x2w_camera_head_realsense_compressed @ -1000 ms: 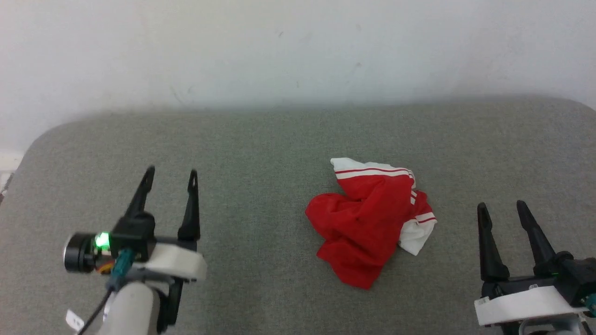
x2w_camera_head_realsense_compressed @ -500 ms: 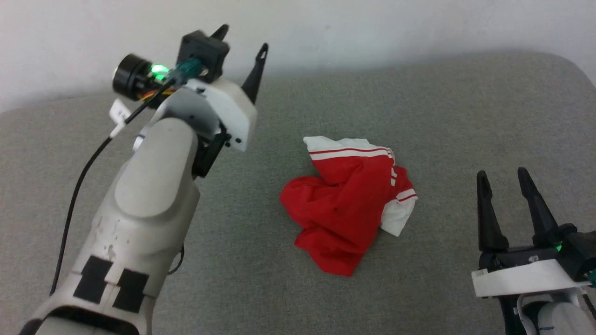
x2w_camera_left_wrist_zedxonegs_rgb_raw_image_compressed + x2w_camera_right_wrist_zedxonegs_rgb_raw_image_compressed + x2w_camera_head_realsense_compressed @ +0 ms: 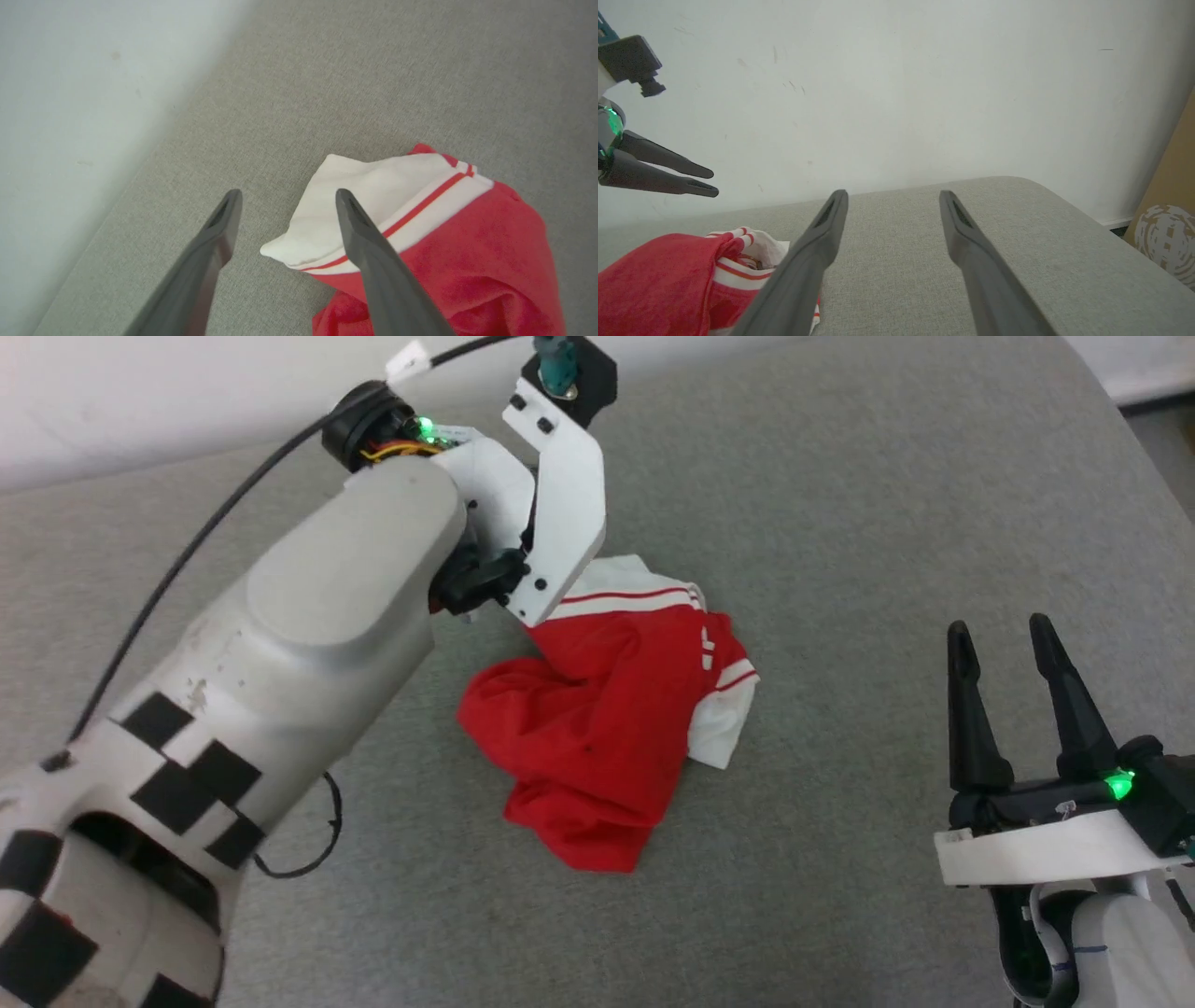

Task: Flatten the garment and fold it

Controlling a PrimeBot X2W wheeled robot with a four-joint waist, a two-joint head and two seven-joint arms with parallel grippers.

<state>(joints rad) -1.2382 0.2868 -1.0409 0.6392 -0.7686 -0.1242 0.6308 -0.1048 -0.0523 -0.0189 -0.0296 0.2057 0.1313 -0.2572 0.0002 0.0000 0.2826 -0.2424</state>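
Observation:
The garment lies crumpled in a heap on the grey surface, mostly red, with a white sleeve with red stripes at its far side and another at its right. No letters or number show. My left gripper hangs open above the far white sleeve, whose corner lies below the gap between the fingers. In the right wrist view the left gripper is clearly above the cloth, apart from it. My right gripper stands open and empty to the right of the garment, well away from it.
The grey padded surface ends against a white wall at the back and in a rounded edge at the right. A cardboard box stands beyond that edge. A black cable runs along my left arm.
My left arm has swung forward and right, from the near left to above the garment's far sleeve. The head camera has shifted. The right gripper has shifted a little.

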